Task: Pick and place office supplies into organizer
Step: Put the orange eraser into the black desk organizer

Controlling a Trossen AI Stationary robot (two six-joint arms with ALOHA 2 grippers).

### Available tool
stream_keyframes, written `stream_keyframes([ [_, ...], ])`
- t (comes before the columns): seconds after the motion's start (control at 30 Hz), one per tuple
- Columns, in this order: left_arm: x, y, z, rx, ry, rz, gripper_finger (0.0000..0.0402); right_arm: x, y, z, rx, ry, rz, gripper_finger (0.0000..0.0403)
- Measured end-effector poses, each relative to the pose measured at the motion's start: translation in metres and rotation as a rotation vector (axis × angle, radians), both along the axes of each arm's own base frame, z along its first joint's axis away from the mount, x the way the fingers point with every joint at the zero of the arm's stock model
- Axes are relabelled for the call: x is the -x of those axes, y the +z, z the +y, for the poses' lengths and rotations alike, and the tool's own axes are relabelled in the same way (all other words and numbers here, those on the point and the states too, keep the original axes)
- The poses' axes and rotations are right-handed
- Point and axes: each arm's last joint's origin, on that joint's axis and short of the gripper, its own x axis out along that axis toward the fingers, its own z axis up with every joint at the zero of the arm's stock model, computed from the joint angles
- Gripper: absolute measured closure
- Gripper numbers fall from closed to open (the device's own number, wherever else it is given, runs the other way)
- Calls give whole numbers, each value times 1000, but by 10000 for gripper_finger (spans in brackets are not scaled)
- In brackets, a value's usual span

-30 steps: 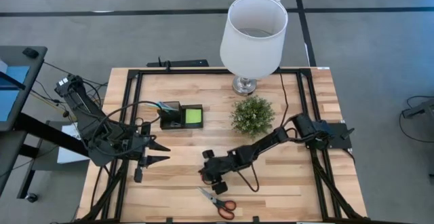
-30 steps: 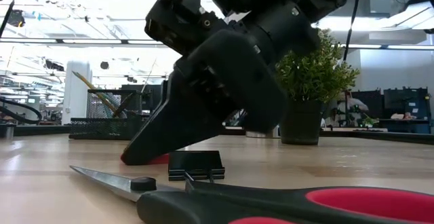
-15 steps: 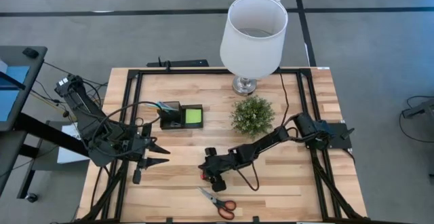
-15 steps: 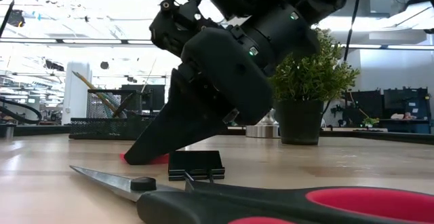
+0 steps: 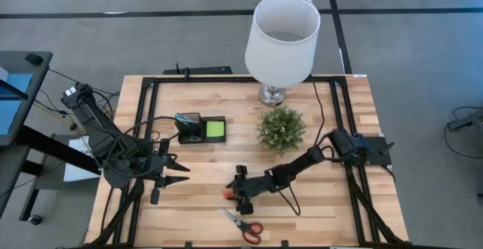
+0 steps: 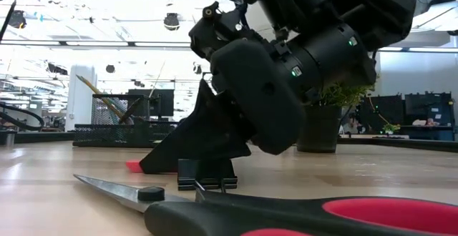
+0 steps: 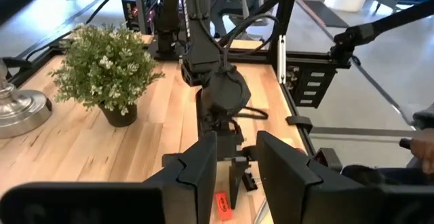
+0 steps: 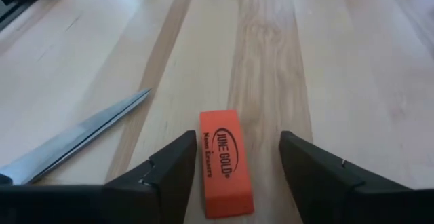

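My right gripper (image 8: 237,139) is open and low over the table's near middle. Its fingers stand on either side of a small orange eraser (image 8: 226,163) that lies flat on the wood, also seen in the high view (image 5: 227,195). I see no touch. A black clip (image 6: 206,173) sits on the table beside the fingers. Red-handled scissors (image 5: 243,224) lie near the near edge. The black organizer (image 5: 190,136) holds pens (image 5: 183,118) and the lime-green pad (image 5: 216,130). My left gripper (image 5: 187,173) is open and waits over the table's left part.
A green potted plant (image 5: 281,128) stands right of the organizer, and a white-shaded lamp (image 5: 282,34) stands behind it near the far edge. Black frame rails (image 5: 147,121) run along the table's sides. Bare wood lies between the organizer and my right gripper.
My right arm has sunk lower, and its gripper has tipped flatter over the eraser, shifting slightly toward the table's right. More of the eraser shows in the low view now. The eraser, the clip and the scissors have stayed where they were.
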Motion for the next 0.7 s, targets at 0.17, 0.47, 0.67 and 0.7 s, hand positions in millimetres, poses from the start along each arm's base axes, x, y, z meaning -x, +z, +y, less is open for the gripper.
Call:
stream_keyframes([
  [0.17,0,1,0,10,4,-9,303,-4,0,-10,-18,0,0,197],
  [0.47,0,1,0,3,6,-10,304,-8,-16,-7,-17,17,-83,211],
  [0.67,0,0,1,-9,24,-14,304,-7,-22,0,-7,8,-132,224],
  [0.7,0,0,1,-8,25,-14,304,-7,-22,0,-9,9,-134,226],
])
